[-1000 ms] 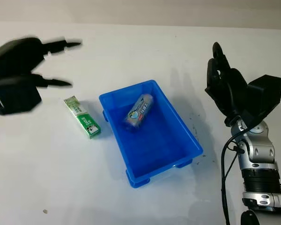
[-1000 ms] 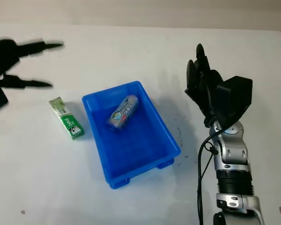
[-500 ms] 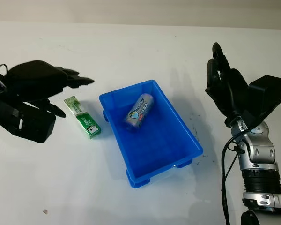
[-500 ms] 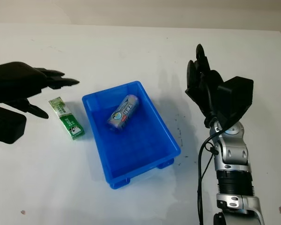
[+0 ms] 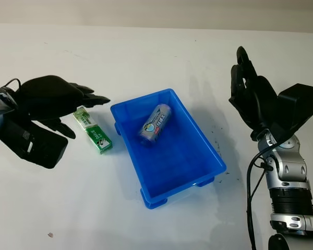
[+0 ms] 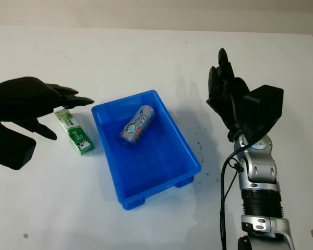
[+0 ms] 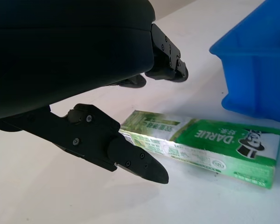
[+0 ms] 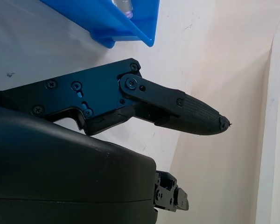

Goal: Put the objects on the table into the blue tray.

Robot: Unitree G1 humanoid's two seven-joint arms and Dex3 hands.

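Across the white table (image 5: 161, 57), which fills the head views almost to their far edge, only a thin beige band of the room shows beyond it. Small dark specks mark the surface to the right of the blue tray (image 5: 193, 169), and one crumb lies near the front left corner. The tray sits slantwise at the table's middle, and a small silver bottle (image 5: 155, 123) with a printed label lies on its side in the tray's far end.

Just left of the tray, apart from its wall, a green and white toothpaste box (image 5: 92, 129) lies flat on the table. The left hand (image 5: 52, 99) is open over the box's far end, holding nothing; in the left wrist view its fingertips (image 7: 144, 167) stand on either side of the carton without touching it. Half a second ago this hand was further toward the left edge and a little higher; it has since moved in over the box.

The right hand (image 6: 227, 94) is open and upright near the right edge, unchanged.
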